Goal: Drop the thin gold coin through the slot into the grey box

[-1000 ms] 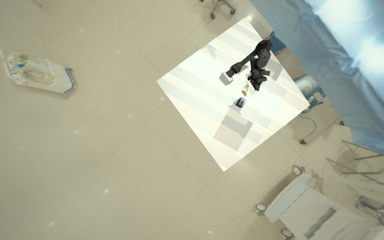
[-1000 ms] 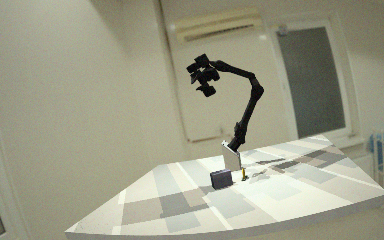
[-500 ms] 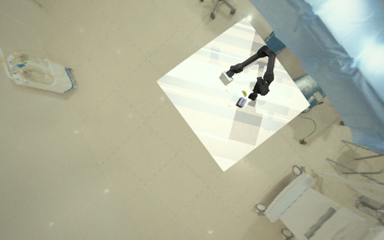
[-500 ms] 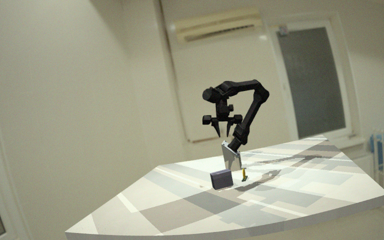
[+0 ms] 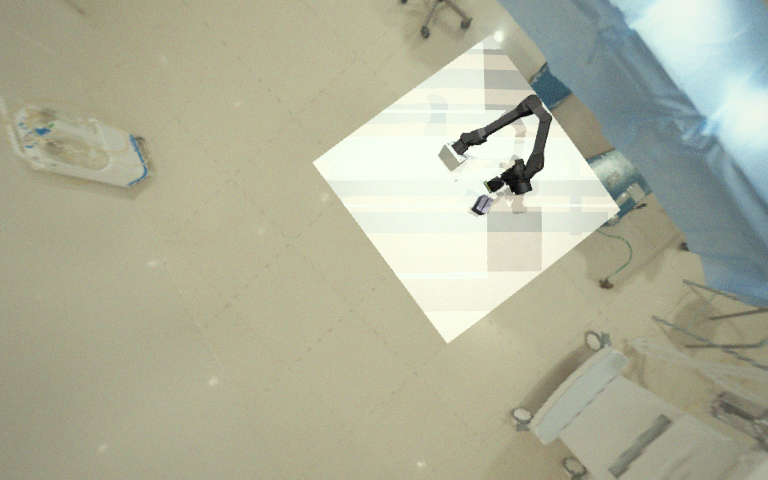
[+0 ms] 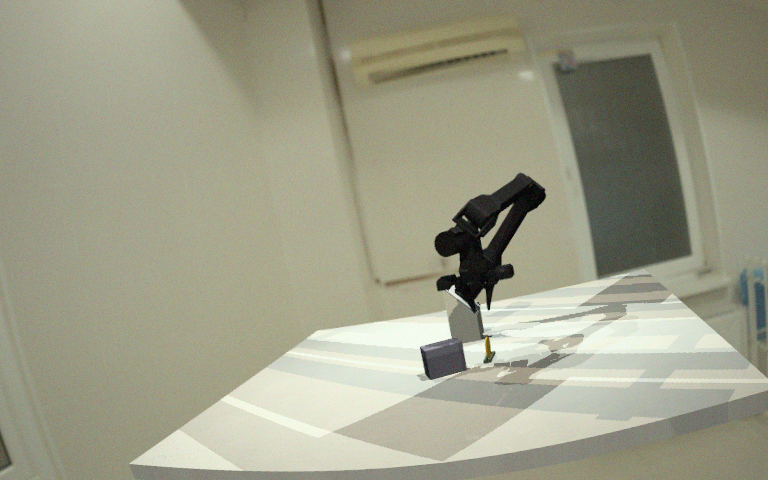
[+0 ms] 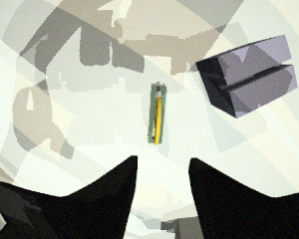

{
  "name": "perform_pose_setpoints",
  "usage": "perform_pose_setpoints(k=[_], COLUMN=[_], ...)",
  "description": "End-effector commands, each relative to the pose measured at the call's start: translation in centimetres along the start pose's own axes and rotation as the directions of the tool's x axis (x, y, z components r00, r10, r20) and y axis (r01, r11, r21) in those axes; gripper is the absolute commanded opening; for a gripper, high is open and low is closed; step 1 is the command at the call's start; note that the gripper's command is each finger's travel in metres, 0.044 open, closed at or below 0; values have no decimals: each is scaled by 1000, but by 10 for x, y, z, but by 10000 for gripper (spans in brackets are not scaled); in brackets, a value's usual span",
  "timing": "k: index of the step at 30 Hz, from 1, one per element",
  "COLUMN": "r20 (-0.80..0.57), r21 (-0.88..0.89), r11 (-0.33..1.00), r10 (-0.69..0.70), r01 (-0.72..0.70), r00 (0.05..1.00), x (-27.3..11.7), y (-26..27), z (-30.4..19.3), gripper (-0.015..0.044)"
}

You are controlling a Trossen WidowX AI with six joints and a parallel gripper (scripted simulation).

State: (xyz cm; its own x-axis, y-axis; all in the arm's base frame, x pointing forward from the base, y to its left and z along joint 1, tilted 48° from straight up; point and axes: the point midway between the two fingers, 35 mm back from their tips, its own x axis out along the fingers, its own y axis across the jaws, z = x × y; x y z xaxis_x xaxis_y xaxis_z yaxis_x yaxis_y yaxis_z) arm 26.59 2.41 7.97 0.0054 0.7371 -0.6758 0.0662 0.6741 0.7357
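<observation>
The gold coin (image 6: 487,344) (image 7: 158,117) stands on edge in the dark-green holder (image 6: 489,359) (image 7: 151,119) on the table. In the top view only a sliver of green and yellow shows beside the black gripper. The grey box (image 5: 481,205) (image 6: 443,359) (image 7: 263,94) stands near the holder, its dark lid slot facing up and running obliquely to the coin in the wrist view. My gripper (image 6: 482,308) (image 7: 163,163) is part open, with nothing between its fingers. It points down and hangs above the coin, which lies ahead of the fingertips in the wrist view.
The arm's base is mounted on a pale block (image 5: 451,157) (image 6: 464,319), behind the coin in the exterior view. The white table (image 5: 436,297) (image 6: 293,452) carries patchy shadows. Its edges lie well away from the box and holder.
</observation>
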Motion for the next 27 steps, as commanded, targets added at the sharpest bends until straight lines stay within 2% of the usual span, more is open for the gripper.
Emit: perform_pose_setpoints(k=[1,4,27], r20=[-14,-14,-13], r21=[12,11,11], r11=[1000,1000,1000], r10=[-5,-3,-5], r01=[5,3,5], r00=[1000,1000,1000], x=[14,37,73], y=[0,1,1], z=[-2,-2,1], gripper=[161,161,161])
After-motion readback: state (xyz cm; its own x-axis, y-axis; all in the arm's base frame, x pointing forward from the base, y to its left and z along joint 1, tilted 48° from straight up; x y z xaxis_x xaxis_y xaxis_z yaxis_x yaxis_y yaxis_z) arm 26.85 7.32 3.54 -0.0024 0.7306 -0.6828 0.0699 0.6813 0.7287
